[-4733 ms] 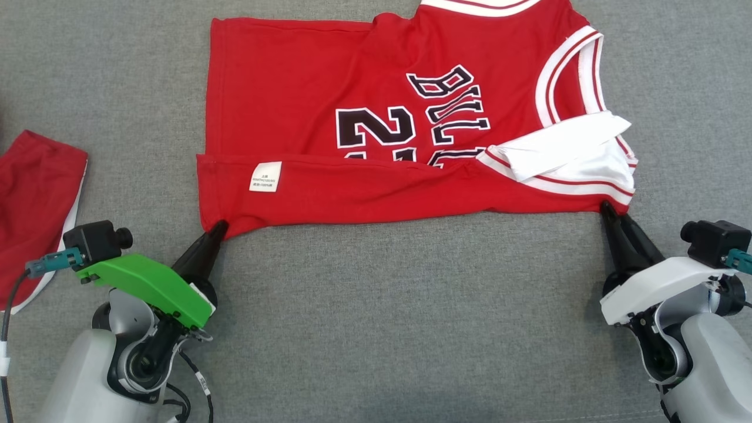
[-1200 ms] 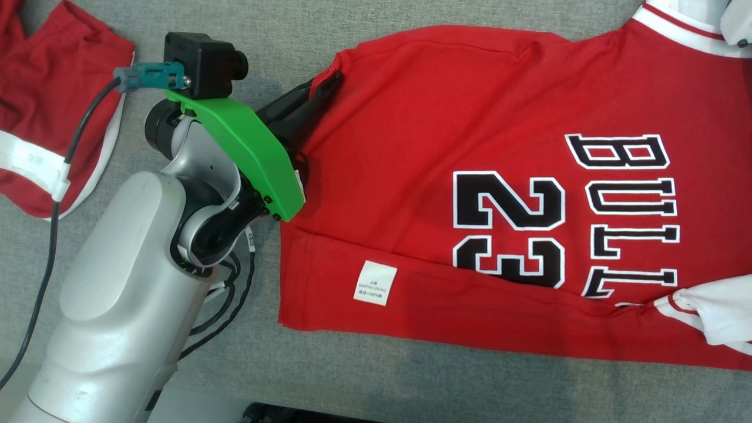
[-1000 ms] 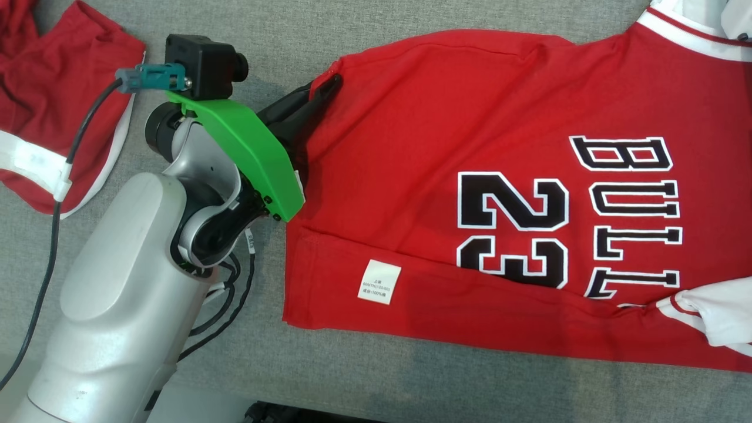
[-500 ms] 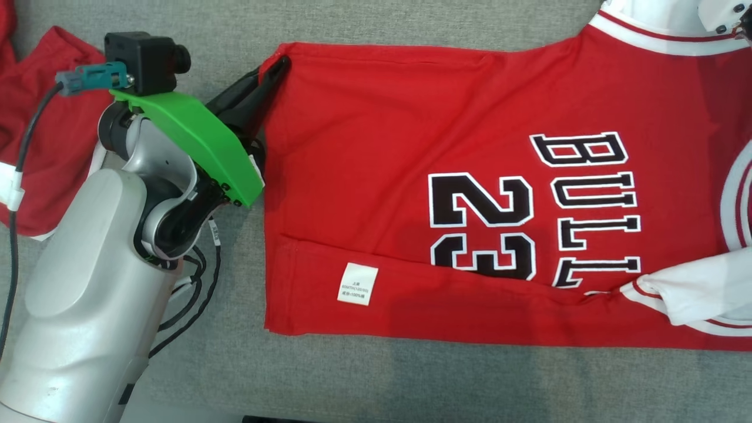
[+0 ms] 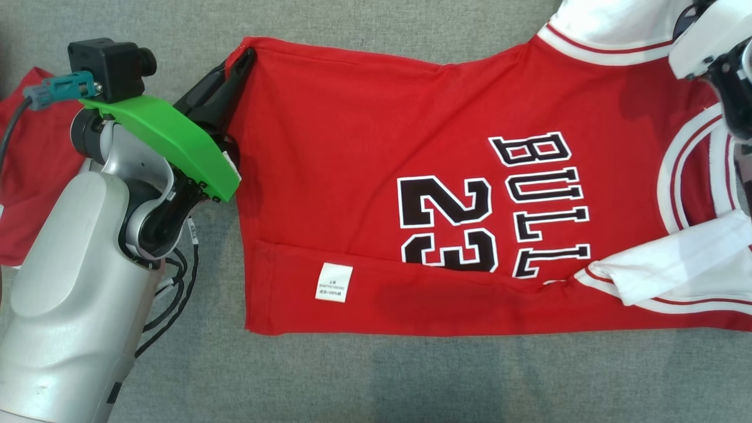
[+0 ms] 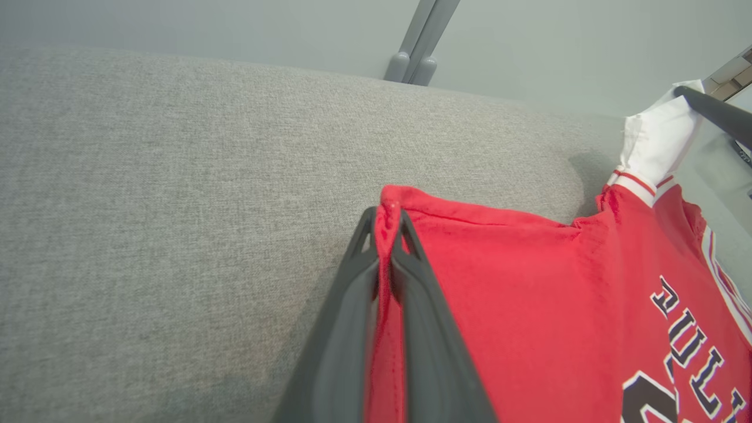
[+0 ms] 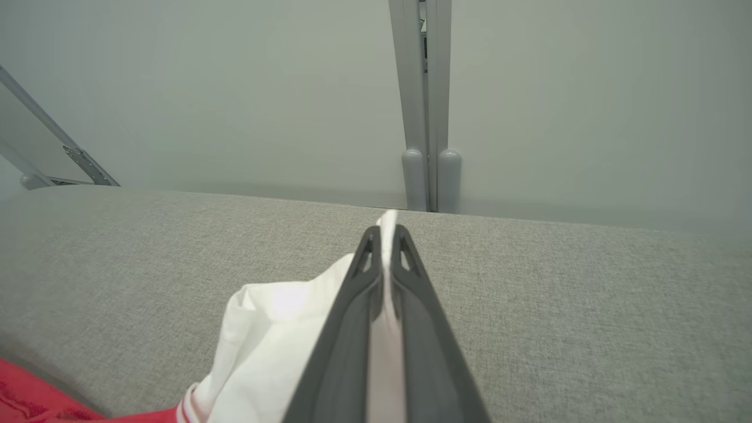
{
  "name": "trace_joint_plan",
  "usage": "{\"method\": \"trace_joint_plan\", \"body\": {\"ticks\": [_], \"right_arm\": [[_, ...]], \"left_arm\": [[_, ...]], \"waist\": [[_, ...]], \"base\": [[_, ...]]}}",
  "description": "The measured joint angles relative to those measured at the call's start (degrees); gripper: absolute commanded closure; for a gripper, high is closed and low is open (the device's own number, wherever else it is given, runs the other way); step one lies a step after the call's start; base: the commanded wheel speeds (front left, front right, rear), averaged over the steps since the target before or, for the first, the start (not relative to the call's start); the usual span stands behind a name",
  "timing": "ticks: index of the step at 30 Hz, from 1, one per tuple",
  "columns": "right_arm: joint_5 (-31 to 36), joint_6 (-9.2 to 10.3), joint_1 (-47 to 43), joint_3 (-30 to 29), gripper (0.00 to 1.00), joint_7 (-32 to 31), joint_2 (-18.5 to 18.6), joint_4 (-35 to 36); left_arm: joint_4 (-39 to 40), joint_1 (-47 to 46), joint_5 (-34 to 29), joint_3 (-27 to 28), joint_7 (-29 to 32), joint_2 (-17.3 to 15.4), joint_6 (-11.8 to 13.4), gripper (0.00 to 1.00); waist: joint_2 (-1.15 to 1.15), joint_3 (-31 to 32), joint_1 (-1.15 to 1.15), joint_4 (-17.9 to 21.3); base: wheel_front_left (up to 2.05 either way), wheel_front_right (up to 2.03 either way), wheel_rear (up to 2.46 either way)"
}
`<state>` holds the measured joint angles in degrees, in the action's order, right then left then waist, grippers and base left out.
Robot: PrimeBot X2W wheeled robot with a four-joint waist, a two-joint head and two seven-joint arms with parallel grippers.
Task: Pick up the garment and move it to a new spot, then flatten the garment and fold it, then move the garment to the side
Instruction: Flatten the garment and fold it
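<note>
Red jersey (image 5: 352, 147) lies spread over the grey fabric surface (image 5: 411, 376), covering the middle and right of the head view. Its lower edge is folded up, with a white care label (image 5: 333, 282) at lower centre. The left gripper (image 5: 245, 57) is clamped on the jersey's red corner at the upper left of the head view, while the right gripper (image 7: 386, 235) pinches the jersey's white cloth at the centre of the right wrist view; another red garment (image 5: 26, 176) lies at the far left edge.
</note>
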<state>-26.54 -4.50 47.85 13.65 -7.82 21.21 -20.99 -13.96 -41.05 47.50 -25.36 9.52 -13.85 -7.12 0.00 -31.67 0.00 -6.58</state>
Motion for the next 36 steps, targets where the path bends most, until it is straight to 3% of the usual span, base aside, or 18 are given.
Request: {"method": "trace_joint_plan", "body": {"ticks": [17,23,29,36], "right_arm": [[-2.5,-1.05,-8.9,0.2,1.0,7.0,-1.5,3.7],[-4.4,-1.08,-16.8,-0.8,1.0,9.9,-1.9,5.7],[-6.8,-0.83,-26.3,-2.0,1.0,13.4,-5.2,9.5],[-9.4,1.07,-37.3,-2.8,1.0,15.2,-7.8,12.8]], "left_arm": [[-3.9,6.4,-0.2,0.0,-6.7,0.6,0.0,1.0],[-4.2,9.5,0.7,0.3,-10.4,1.6,0.0,1.0],[-4.2,16.2,1.7,0.4,-14.0,1.7,0.0,1.0],[-4.4,22.1,2.3,1.1,-16.8,1.5,0.0,1.0]], "waist": [[0.0,6.4,0.0,1.8],[0.0,9.2,0.0,2.4],[0.0,12.5,0.0,3.7],[0.0,15.5,0.0,5.5]], "base": [[0.0,0.0,0.0],[0.0,0.0,0.0],[0.0,0.0,0.0],[0.0,0.0,0.0]]}}
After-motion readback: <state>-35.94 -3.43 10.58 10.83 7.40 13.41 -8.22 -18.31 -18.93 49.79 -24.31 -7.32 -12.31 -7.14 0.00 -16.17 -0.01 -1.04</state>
